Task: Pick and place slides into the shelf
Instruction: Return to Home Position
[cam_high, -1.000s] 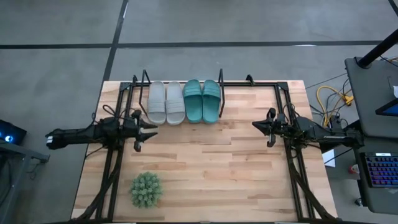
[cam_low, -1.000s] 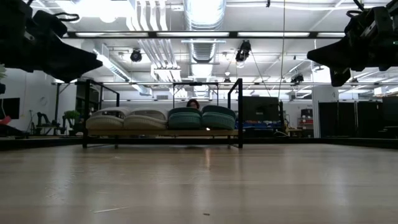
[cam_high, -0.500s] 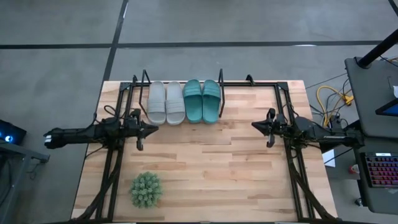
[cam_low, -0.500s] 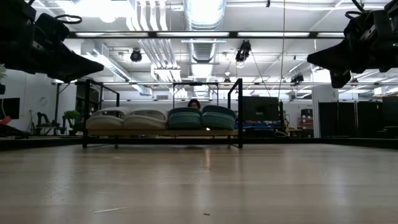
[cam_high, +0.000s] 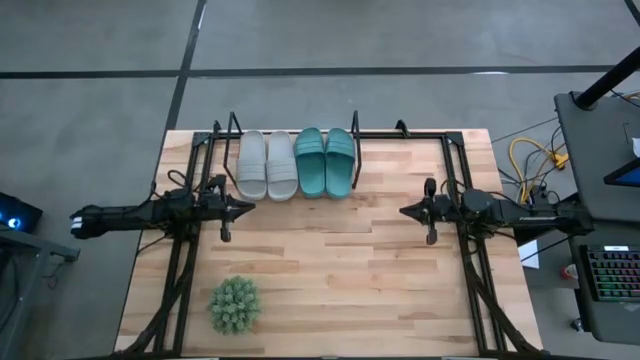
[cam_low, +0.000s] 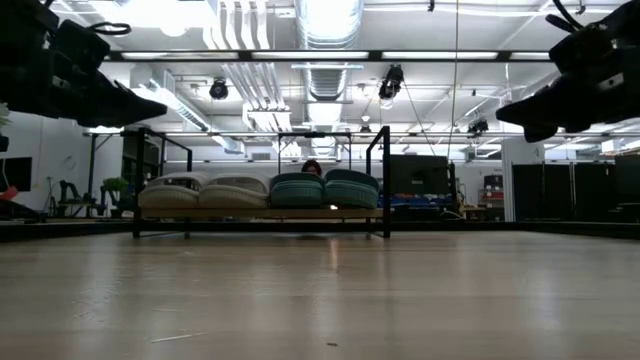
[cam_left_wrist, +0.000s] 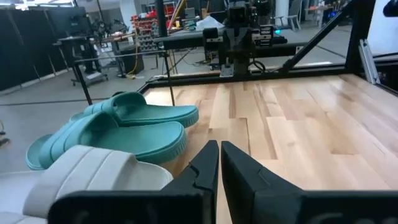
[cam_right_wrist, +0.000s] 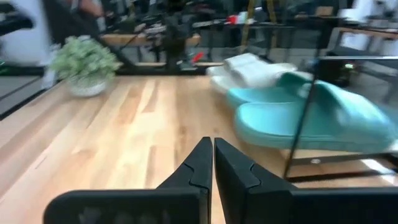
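Two light grey slides (cam_high: 267, 165) and two teal-green slides (cam_high: 326, 161) lie side by side on the wood base of the black wire shelf (cam_high: 233, 128) at the table's far edge; the low view shows the grey pair (cam_low: 205, 190) and the teal pair (cam_low: 323, 188) in a row. My left gripper (cam_high: 248, 208) hovers shut above the table's left side, just near of the grey slides, touching nothing. My right gripper (cam_high: 404, 211) hovers shut above the right side, empty. The left wrist view shows its fingers (cam_left_wrist: 219, 163) together; the right wrist view shows the same (cam_right_wrist: 213, 158).
A small spiky green plant (cam_high: 235, 305) stands near the table's near-left corner. Black frame rails (cam_high: 180, 270) run along both table sides under the arms. Bare wood (cam_high: 330, 270) spreads across the middle. A desk with a keyboard (cam_high: 612, 272) stands right of the table.
My left gripper has shut: its fingers stood spread a second ago and are together now. My right gripper has moved slightly down and has tipped a little. The slides have stayed still on the shelf.
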